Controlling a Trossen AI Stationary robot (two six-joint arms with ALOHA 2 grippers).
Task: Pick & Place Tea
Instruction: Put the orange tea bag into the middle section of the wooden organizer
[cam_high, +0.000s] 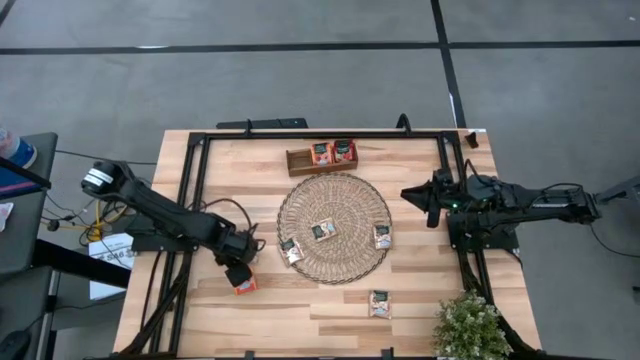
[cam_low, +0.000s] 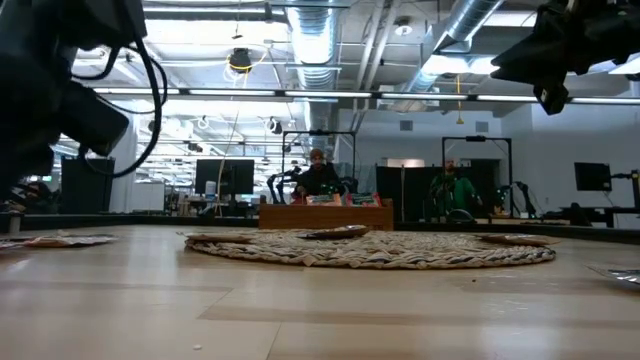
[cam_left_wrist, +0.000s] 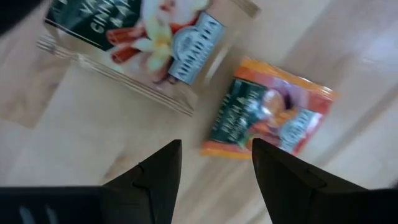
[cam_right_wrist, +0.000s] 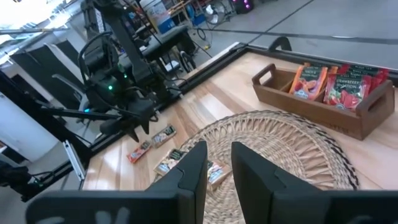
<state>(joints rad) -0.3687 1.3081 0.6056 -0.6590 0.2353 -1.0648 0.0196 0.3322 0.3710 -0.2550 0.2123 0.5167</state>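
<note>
Left pincer (cam_left_wrist: 214, 158) hangs above the desk (cam_high: 330, 310), fingers spread over an orange tea sachet (cam_left_wrist: 268, 116) lying beside the woven mat (cam_high: 333, 228). A neighbouring sachet (cam_left_wrist: 146, 43) reads "CIN…". Right pincer (cam_right_wrist: 217, 168), fingers slightly parted and empty, waits near the desk's right edge.

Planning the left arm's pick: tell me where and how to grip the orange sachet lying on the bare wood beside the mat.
The orange sachet lies flat on the table, clear of the woven mat, so coming straight down looks best. The open left gripper hangs just above it; pinch across two opposite edges near the middle. A pale sachet lies close by, so keep the fingers off that side.
</note>
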